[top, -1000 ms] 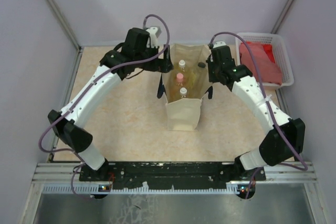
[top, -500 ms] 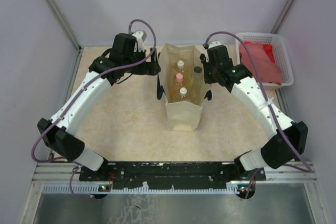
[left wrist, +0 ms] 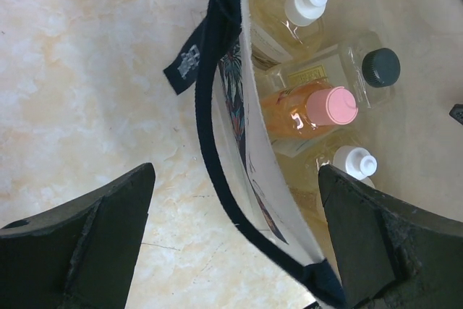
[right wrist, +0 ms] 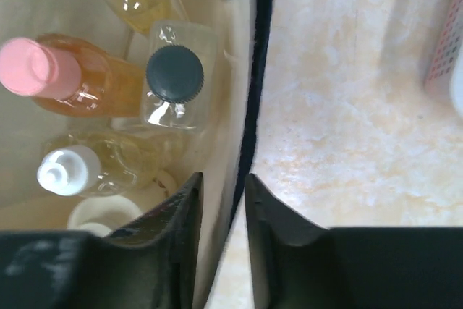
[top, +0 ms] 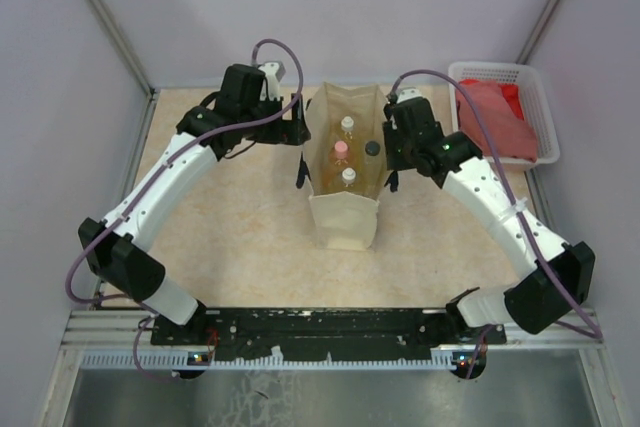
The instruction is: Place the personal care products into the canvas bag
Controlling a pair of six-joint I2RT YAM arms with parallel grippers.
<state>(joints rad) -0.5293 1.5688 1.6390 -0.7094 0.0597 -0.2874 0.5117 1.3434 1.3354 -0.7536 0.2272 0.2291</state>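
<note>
- The upright beige canvas bag [top: 345, 222] with dark strap handles stands at the centre of the top view; its long axis runs from top to bottom of the frame, with one arm on either side
- Four products stand inside it: a clear amber bottle with a white cap [top: 347, 124] at the top, a pink-capped amber bottle [top: 341, 148] below it, a second white-capped bottle [top: 348, 175] lower again, and a dark-capped clear bottle [top: 372, 147] towards the right wall
- The cream cylindrical container [right wrist: 98, 215] shows only in the right wrist view, low in the bag at the lower left of that frame
- The left gripper [left wrist: 235, 179] is spread wide; it straddles the bag's left wall and strap without touching either
- The right gripper [right wrist: 223, 176] is nearly closed; the bag's right rim and strap run between its fingers, and it is opening around the wall
- I judge the packing done, as no product shows outside the bag; what remains is to finish opening the right gripper and back away
- The wall lies inside the right claw, so that claw should finish opening first, then draw towards the right of the frame; otherwise the bag may tip
</note>
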